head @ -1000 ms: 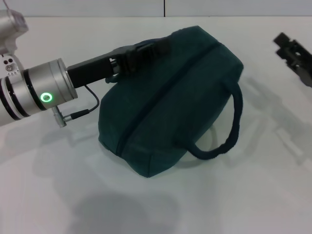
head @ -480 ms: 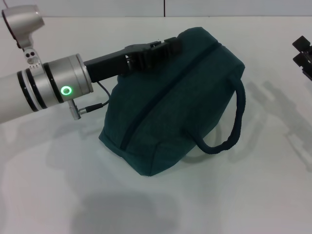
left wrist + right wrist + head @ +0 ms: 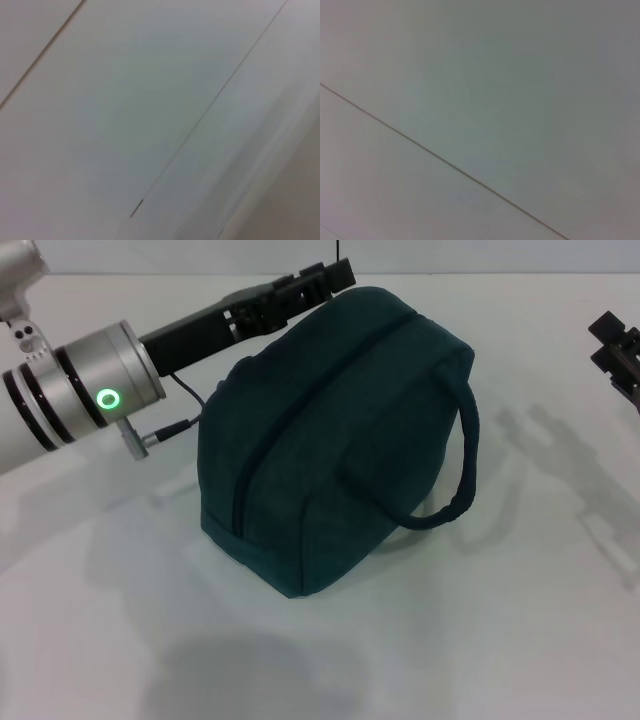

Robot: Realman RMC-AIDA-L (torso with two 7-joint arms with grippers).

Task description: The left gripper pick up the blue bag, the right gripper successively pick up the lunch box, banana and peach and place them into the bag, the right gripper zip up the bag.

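The blue bag (image 3: pixel 330 440) sits on the white table (image 3: pixel 480 640) near the middle of the scene, resting on its base, its zip line running along the top ridge from about 7 o'clock up toward 1 o'clock and looking closed from end to end. No lunch box, banana or peach is anywhere in sight, so I would judge them to be inside and the task close to finished.

From 9 o'clock the left arm reaches in, green ring lit on its wrist, and the left gripper (image 3: pixel 325 278) lies against the bag's far upper end at roughly 12 o'clock. Whether its fingers are pinching the fabric, pressed together or spread I cannot tell from here.

On the bag's near right side the carry handle (image 3: pixel 462 472) loops out toward 3 o'clock, hanging free.

At the far right edge, about 2 o'clock, the right gripper (image 3: pixel 620 355) hangs well apart from the bag with nothing visibly in it; its finger state I cannot tell.
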